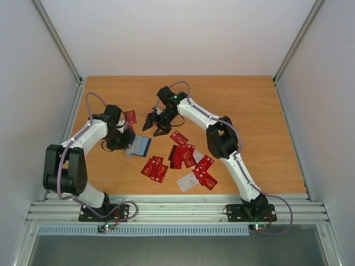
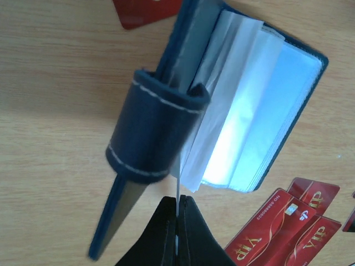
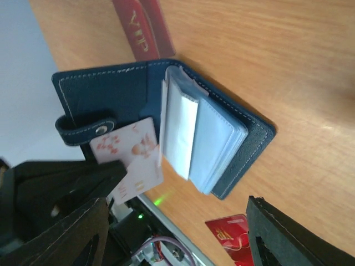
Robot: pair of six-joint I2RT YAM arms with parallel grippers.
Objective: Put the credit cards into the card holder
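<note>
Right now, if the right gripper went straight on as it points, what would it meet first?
Most likely the open card holder, straight ahead of its jaws; depth is unclear.

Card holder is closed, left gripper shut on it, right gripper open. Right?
Not closed: the card holder is open, sleeves fanned out, clear in the right wrist view. The left gripper is shut on it and the right gripper is open.
</note>
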